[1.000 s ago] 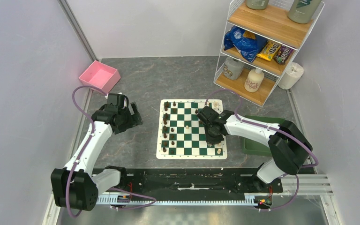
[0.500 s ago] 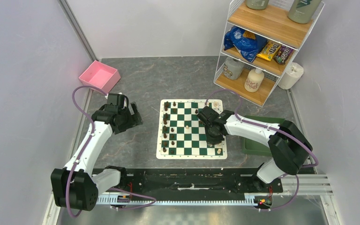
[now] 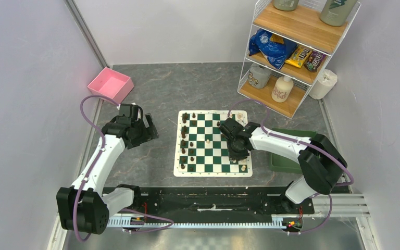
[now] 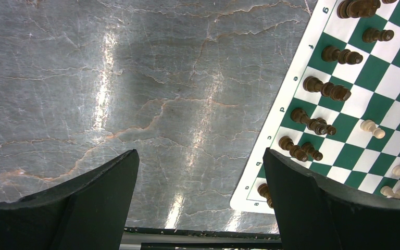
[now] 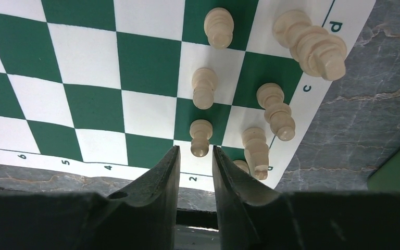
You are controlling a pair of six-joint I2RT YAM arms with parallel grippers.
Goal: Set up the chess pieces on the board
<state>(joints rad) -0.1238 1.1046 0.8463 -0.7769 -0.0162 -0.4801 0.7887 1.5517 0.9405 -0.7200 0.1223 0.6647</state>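
The green-and-white board (image 3: 212, 173) lies mid-table. Dark brown chess pieces (image 3: 184, 136) stand along its left columns, also in the left wrist view (image 4: 327, 90). One pale pawn (image 3: 208, 141) stands mid-board. Several pale pieces (image 5: 277, 110) cluster at the board's near right corner. My right gripper (image 3: 238, 152) hangs over that corner. Its jaws are a narrow gap apart (image 5: 195, 149), with the head of a pale pawn (image 5: 200, 136) between the tips, touching neither. My left gripper (image 3: 148, 130) is wide open and empty (image 4: 200, 156) over bare table left of the board.
A pink bin (image 3: 110, 85) sits far left. A wire shelf (image 3: 291, 52) with snacks and bottles stands far right, a paper roll (image 3: 324, 83) beside it. A plain green tray (image 3: 286, 161) lies right of the board under the right arm. A black rail (image 3: 208, 200) runs along the near edge.
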